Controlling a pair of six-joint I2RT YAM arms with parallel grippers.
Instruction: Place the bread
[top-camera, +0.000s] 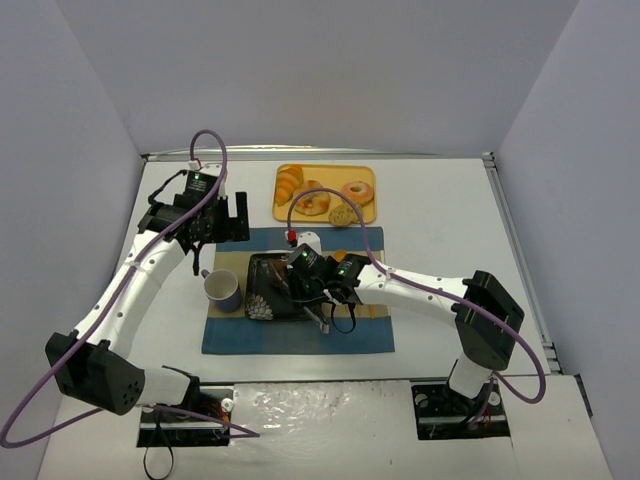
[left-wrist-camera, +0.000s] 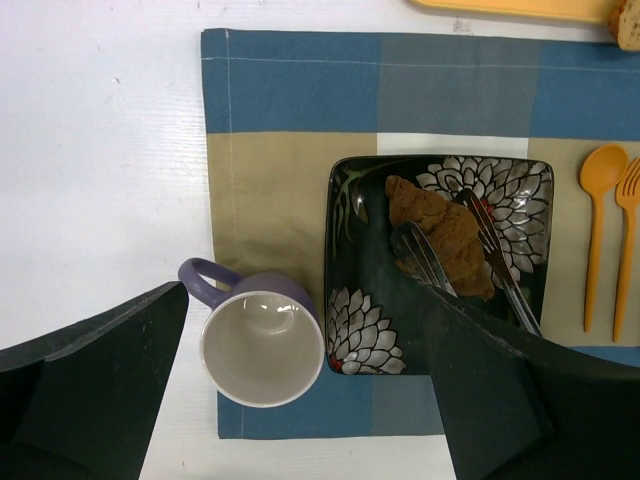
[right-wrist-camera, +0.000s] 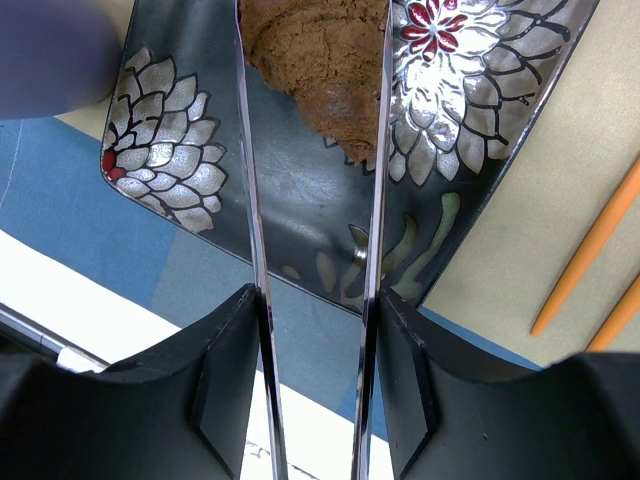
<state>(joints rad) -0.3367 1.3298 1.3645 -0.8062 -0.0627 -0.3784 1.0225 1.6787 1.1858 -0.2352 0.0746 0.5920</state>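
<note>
A brown piece of bread (right-wrist-camera: 318, 55) lies on the dark floral plate (left-wrist-camera: 348, 300), also visible as the bread (left-wrist-camera: 440, 235) in the left wrist view. My right gripper (right-wrist-camera: 318, 330) is shut on a pair of metal tongs (right-wrist-camera: 250, 200), and the two tong arms flank the bread, touching its sides. In the top view the right gripper (top-camera: 318, 285) hovers low over the plate (top-camera: 262, 290). My left gripper (left-wrist-camera: 305, 300) is open and holds nothing, high above the mug; in the top view the left gripper (top-camera: 225, 222) sits left of the plate.
A purple mug (left-wrist-camera: 262, 348) stands left of the plate on the blue and tan placemat (left-wrist-camera: 290, 90). An orange spoon (left-wrist-camera: 597, 230) and fork (left-wrist-camera: 628, 240) lie to the plate's right. An orange tray (top-camera: 325, 172) at the back holds several pastries.
</note>
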